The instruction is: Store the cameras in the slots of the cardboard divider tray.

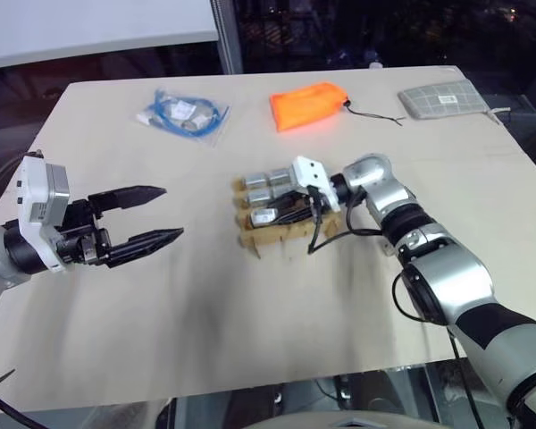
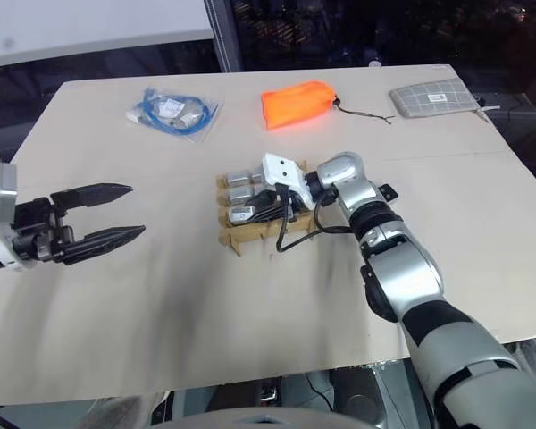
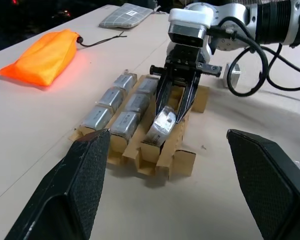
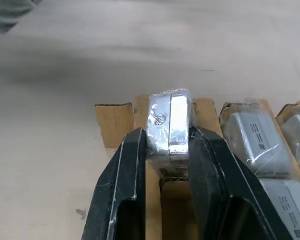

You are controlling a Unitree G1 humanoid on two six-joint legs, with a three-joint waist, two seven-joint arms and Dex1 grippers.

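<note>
At the centre of the head views, the cardboard divider tray [image 1: 270,225] sat on the surface [image 1: 250,322], partly hidden by the right gripper [image 3: 169,117]. Its fingers [image 4: 125,175] were clamped on a camera [image 4: 169,125] tilted in an end slot, its lower part out of sight. Other cameras [image 3: 112,107] filled neighbouring slots. At left, the left gripper [image 1: 156,214] hovered well apart, fingers spread wide.

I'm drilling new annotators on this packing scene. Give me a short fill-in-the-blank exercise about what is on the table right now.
1. The right gripper is shut on a ____ over the cardboard divider tray.
2. The left gripper hovers with its fingers ____.
3. The fabric pouch at the table's far side is coloured ____.

Missing words: camera; open; orange
</note>
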